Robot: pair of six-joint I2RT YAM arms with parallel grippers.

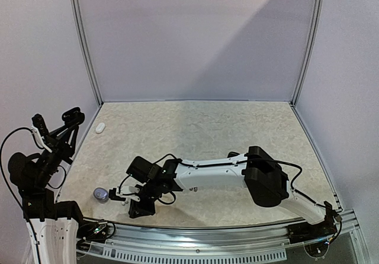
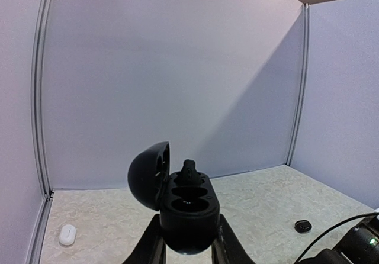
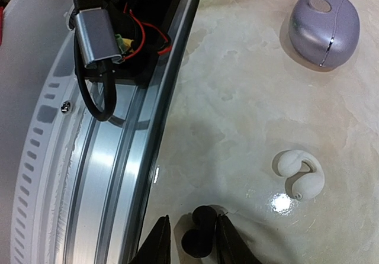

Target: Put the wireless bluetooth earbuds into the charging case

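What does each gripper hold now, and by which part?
The left gripper holds the open black charging case by the lower sides of its body. The right gripper straddles a black earbud with a visible gap, so it seems not gripped.

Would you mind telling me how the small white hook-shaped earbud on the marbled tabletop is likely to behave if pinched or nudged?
The small white hook-shaped earbud looks tiny beside the lilac pebble-shaped case, so probably very light. Its glossy rounded lobes may slip from a pinch. Lying flat, it would likely slide rather than roll.
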